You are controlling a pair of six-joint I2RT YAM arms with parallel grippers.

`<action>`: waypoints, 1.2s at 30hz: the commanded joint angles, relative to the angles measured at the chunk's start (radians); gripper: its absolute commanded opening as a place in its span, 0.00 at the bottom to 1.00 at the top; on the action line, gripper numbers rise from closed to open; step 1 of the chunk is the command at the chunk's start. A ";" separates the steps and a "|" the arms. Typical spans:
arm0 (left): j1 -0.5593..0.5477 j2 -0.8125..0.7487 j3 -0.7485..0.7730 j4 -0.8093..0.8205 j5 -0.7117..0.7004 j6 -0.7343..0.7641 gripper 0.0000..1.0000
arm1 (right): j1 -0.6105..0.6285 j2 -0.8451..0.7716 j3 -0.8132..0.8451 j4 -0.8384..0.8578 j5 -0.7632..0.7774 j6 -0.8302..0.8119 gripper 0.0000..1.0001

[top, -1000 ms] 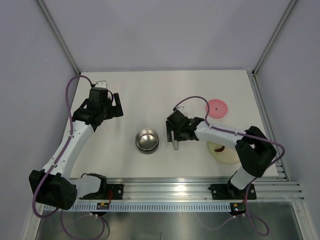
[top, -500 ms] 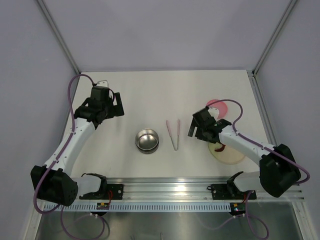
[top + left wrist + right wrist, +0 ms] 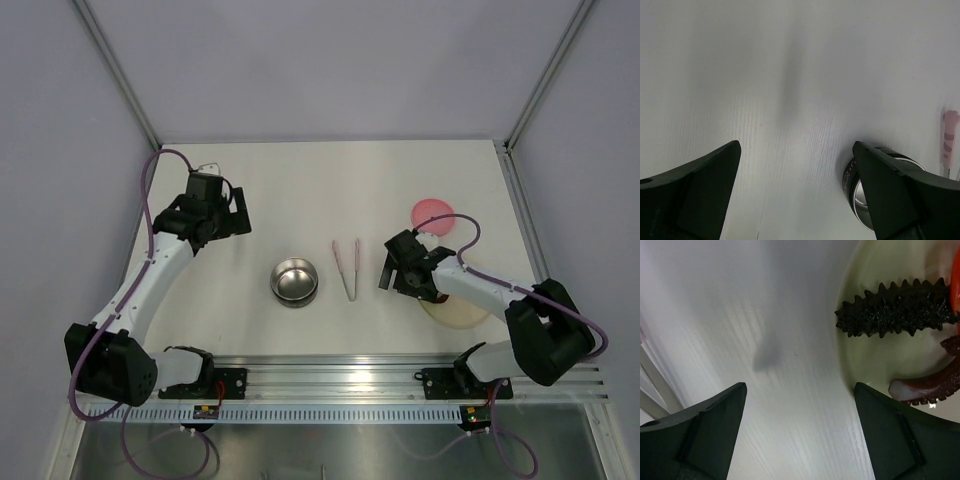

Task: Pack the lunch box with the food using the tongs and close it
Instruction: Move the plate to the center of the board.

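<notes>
The lunch box, a shiny steel bowl [image 3: 294, 280], stands at the table's middle, and its rim [image 3: 852, 181] shows behind my left gripper's right finger. Its pink lid [image 3: 432, 215] lies at the back right. The pale pink tongs [image 3: 347, 267] lie flat on the table right of the bowl, and one tip [image 3: 950, 134] shows in the left wrist view. Food sits on the cream plate [image 3: 875, 357]: a dark red curved piece [image 3: 930, 385], a black spiky piece [image 3: 895, 315] and a red-orange edge [image 3: 955, 285]. My right gripper [image 3: 390, 272] hangs open and empty between tongs and plate. My left gripper [image 3: 238, 213] is open, far left of the bowl.
The cream plate [image 3: 455, 312] lies near the front right, partly under my right arm. An aluminium rail [image 3: 330, 375] runs along the near edge, and grey walls close the table at the back and both sides.
A second ago my right gripper stood over the tongs. They now lie free on the table, and that gripper has moved right to the plate's edge, opening wider. The left arm shifted slightly.
</notes>
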 commanded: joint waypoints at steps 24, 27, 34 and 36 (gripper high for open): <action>-0.006 0.011 0.048 0.006 -0.027 -0.006 0.99 | 0.004 0.526 0.480 0.230 -0.335 -0.215 0.93; -0.006 0.008 0.048 0.000 -0.034 -0.003 0.99 | 0.023 0.526 0.552 0.208 -0.342 -0.238 0.94; -0.006 0.009 0.036 0.003 -0.039 -0.003 0.99 | 0.030 0.304 0.494 0.161 -0.282 -0.234 0.94; -0.006 0.014 0.038 0.006 -0.037 -0.003 0.99 | 0.030 0.215 0.442 0.090 -0.141 -0.205 0.94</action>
